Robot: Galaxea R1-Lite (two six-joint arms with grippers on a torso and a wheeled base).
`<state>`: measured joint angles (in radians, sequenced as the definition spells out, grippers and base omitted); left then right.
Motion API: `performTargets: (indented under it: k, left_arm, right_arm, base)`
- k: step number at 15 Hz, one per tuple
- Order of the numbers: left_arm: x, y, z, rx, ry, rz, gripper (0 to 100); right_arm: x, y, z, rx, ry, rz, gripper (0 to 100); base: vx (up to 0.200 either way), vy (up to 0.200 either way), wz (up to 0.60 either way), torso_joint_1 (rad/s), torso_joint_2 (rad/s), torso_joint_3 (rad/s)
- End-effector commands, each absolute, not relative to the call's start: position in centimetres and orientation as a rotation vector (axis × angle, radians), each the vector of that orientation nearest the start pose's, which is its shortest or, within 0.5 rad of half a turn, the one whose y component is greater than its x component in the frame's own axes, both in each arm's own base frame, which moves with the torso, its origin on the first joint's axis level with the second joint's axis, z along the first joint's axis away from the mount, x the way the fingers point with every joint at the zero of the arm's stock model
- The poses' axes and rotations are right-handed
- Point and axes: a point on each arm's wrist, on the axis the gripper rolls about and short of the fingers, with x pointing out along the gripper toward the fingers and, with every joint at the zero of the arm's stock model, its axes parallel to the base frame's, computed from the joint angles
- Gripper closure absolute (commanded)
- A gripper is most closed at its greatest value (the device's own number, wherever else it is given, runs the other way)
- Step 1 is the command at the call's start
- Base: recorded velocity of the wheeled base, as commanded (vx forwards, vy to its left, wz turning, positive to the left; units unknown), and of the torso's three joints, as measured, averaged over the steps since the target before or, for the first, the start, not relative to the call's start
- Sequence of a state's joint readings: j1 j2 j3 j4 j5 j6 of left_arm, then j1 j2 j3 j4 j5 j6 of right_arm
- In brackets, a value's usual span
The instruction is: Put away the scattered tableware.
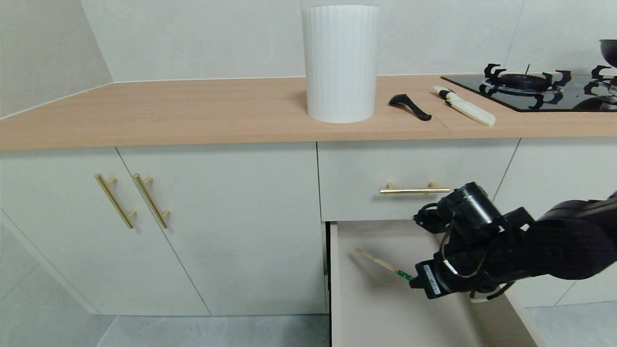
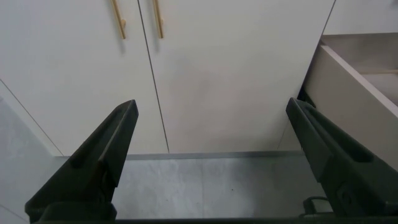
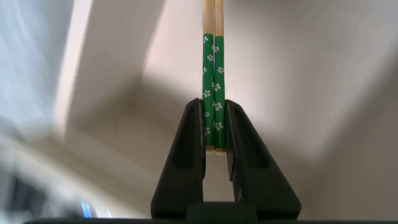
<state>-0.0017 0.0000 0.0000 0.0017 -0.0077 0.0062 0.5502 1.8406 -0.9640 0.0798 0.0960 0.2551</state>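
Observation:
My right gripper (image 1: 413, 280) is shut on a pair of wooden chopsticks (image 1: 383, 263) with green flowered ends, holding them inside the open lower drawer (image 1: 376, 308). In the right wrist view the fingers (image 3: 189, 146) clamp the green ends of the chopsticks (image 3: 211, 81) over the drawer's pale floor. On the countertop lie a black spoon (image 1: 409, 106) and a cream knife (image 1: 463, 105). My left gripper (image 2: 211, 155) stands open, low before the cabinet doors (image 2: 217, 74), with nothing between its fingers.
A tall white ribbed container (image 1: 340, 62) stands mid-counter. A gas hob (image 1: 535, 89) sits at the back right. A closed drawer with a brass handle (image 1: 414, 190) is above the open one. Two cabinet doors with brass handles (image 1: 132, 200) are on the left.

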Motion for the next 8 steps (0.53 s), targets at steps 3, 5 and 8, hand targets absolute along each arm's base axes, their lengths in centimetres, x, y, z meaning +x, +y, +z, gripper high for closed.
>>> performTargets:
  k: [3,5,8]
  left_arm:
    - [-2.3,0.0,7.5,0.006,0.003,-0.009,0]
    - [-2.3,0.0,7.5,0.006,0.003,-0.009,0]
    - [-2.3,0.0,7.5,0.006,0.003,-0.009,0]
  right_arm:
    - [29.3,20.2,5.4,0.072,1.057,0.3,100]
    - [29.6,20.8,3.6,0.049,1.064,0.26,100]
    - [30.0,21.4,0.8,0.005,1.051,0.205,100]
  base:
    - [0.0,0.0,0.0,0.0,0.0,0.0]
    - [0.0,0.0,0.0,0.0,0.0,0.0]
    - [0.0,0.0,0.0,0.0,0.0,0.0]
